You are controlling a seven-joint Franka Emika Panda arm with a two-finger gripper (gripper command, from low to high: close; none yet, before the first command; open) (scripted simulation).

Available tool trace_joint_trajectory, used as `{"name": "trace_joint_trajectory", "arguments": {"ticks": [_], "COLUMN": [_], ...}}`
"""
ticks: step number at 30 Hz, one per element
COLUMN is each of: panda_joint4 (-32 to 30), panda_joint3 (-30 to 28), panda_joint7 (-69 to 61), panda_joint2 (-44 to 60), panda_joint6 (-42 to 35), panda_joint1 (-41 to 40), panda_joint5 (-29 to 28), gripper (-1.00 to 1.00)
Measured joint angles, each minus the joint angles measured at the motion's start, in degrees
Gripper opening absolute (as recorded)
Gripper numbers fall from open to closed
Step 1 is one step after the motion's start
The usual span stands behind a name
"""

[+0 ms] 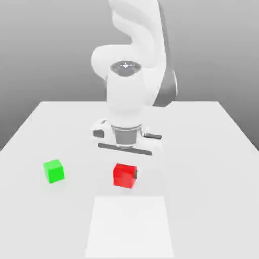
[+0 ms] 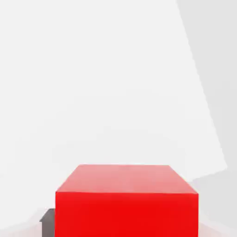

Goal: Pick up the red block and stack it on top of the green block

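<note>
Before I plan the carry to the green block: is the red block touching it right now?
Apart. In the exterior view, bare table shows between the red block and the green block.

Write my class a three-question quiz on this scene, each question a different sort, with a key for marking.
1. Fill in: the green block lies towards the exterior view's ____ from the red block.
2. Choose: the gripper is closed on (a) the green block, (b) the red block, (c) nothing.
3. True or false: the red block is stacked on the green block.
Key: 1 left; 2 b; 3 false.
</note>
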Motion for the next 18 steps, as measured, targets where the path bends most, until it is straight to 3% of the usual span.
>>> {"name": "trace_joint_trajectory", "arguments": {"ticks": [11,18], "panda_joint4": [-0.60,-0.17], "panda_joint3": [-14.72,-18.38], "panda_joint7": [0.41,-3.88], "panda_joint2": [-6.97,1.60], "panda_joint6": [-6.32,1.52], "panda_joint1": [-26.61,-23.48], "panda_joint5": [-9.65,-3.74], "gripper": [-1.00,-1.00]}}
